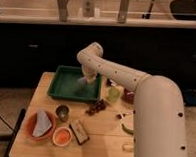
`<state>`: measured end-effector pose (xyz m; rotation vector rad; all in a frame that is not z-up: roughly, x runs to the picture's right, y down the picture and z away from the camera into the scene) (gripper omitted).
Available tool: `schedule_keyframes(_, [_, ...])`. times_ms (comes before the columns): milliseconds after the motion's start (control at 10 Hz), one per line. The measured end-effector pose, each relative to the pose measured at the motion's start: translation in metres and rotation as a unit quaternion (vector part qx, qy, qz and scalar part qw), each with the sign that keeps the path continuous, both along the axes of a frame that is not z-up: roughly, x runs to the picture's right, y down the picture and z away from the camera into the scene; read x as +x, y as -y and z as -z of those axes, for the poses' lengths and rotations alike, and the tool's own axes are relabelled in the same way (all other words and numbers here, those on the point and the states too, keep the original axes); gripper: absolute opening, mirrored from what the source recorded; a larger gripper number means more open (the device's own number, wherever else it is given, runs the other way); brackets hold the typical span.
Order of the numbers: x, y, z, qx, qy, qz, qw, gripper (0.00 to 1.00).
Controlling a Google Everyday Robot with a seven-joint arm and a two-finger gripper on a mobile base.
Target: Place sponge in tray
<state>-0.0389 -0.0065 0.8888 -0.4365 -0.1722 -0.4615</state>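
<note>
The dark green tray (66, 88) lies at the back of the wooden table, left of centre. My arm reaches from the right and bends down over it. The gripper (86, 80) hangs over the tray's right part, well above its bottom. A small pale bluish patch (83, 81) shows at the gripper's tip; it looks like the sponge, but I cannot tell whether it is held or lying in the tray.
In front of the tray stand a metal cup (62, 112), an orange bowl with a grey cloth (40, 124), a small orange bowl (62, 136) and a brownish block (79, 130). A green cup (113, 95), dark grapes (95, 107) and a green pepper (127, 129) lie to the right.
</note>
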Motion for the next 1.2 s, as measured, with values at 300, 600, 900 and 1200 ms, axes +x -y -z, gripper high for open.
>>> schedule_keyframes(300, [-0.0016, -0.0010, -0.0001, -0.003, 0.001, 0.004, 1.0000, 0.74])
schedule_keyframes(600, [-0.0023, -0.0005, -0.0006, -0.006, 0.004, 0.006, 1.0000, 0.80])
schedule_keyframes(900, [-0.0024, -0.0002, -0.0012, -0.009, 0.007, 0.009, 0.9999, 0.80])
schedule_keyframes(1200, [-0.0011, 0.0008, -0.0013, -0.008, 0.015, 0.011, 0.9998, 0.80])
